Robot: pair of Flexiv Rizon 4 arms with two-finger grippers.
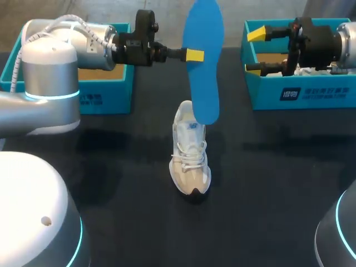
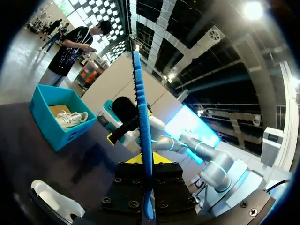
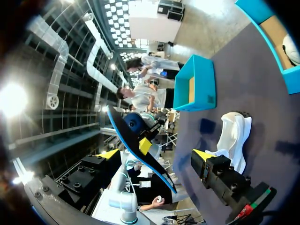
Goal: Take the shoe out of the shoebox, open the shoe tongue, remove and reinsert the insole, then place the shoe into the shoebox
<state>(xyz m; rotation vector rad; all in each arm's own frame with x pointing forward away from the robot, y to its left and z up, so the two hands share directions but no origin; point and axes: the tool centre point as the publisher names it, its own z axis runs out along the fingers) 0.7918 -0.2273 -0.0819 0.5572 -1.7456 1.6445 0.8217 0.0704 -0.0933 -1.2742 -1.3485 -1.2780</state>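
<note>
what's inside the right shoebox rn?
A white shoe lies on the brown floor of the shoebox. In the head view the open right gripper covers much of the inside, so anything else in there is hidden.

The insole (image 1: 204, 75) hangs above the shoe (image 1: 191, 161) on the table.

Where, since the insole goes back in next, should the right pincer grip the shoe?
Probably the forefoot, across its width, from above: the shoe stands upright, toe towards the robot, and this keeps the opening free for the insole held in the left pincer.
</note>
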